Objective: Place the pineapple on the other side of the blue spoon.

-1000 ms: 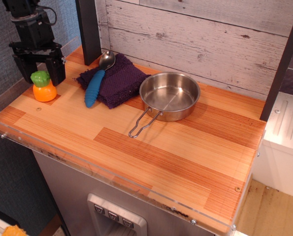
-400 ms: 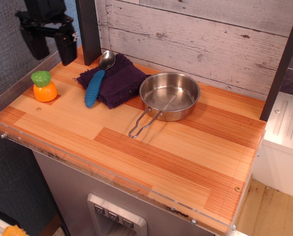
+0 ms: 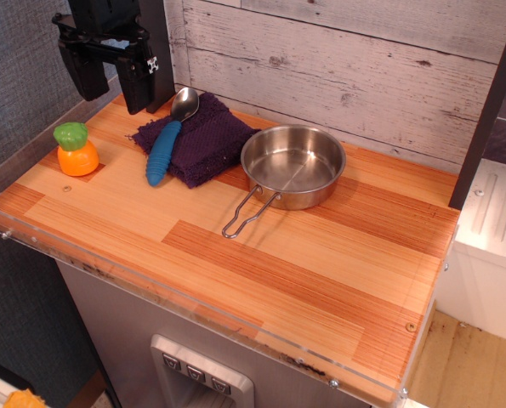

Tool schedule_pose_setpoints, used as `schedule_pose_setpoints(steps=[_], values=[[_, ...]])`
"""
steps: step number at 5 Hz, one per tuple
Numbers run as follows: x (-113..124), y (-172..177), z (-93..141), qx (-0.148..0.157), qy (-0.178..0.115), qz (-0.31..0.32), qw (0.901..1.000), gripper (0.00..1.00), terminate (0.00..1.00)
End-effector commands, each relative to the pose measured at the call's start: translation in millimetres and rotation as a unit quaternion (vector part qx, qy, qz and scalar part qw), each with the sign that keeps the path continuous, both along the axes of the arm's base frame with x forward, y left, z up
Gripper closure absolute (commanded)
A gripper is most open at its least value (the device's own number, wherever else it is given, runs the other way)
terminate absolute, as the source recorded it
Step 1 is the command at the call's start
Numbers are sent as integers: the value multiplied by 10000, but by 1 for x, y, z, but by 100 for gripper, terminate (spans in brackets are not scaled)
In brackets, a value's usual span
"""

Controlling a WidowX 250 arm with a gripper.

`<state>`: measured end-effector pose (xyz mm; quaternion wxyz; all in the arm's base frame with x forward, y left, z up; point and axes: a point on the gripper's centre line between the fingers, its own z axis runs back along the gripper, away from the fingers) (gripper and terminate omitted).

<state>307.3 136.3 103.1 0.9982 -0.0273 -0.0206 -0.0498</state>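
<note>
Whitewashed planks back the wooden worktop (image 3: 261, 280), where a purple cloth (image 3: 203, 140) carries the blue spoon (image 3: 165, 144), with a steel pan (image 3: 292, 167) holding nothing just beside the cloth at 3 o'clock. From the end effector (image 3: 112, 81), raised above the back left corner with its two fingers spread apart and gripping nothing, the pineapple (image 3: 76, 150) stands on the worktop at 7 o'clock, well apart, and at 9 o'clock from the spoon.
</note>
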Motion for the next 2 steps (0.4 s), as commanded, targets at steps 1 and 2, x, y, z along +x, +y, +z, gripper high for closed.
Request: schedule_pose_setpoints(steps=[1, 2], values=[[-8, -4, 26, 353, -421, -343, 9979, 0, 0], [-8, -4, 26, 353, -421, -343, 9979, 0, 100]])
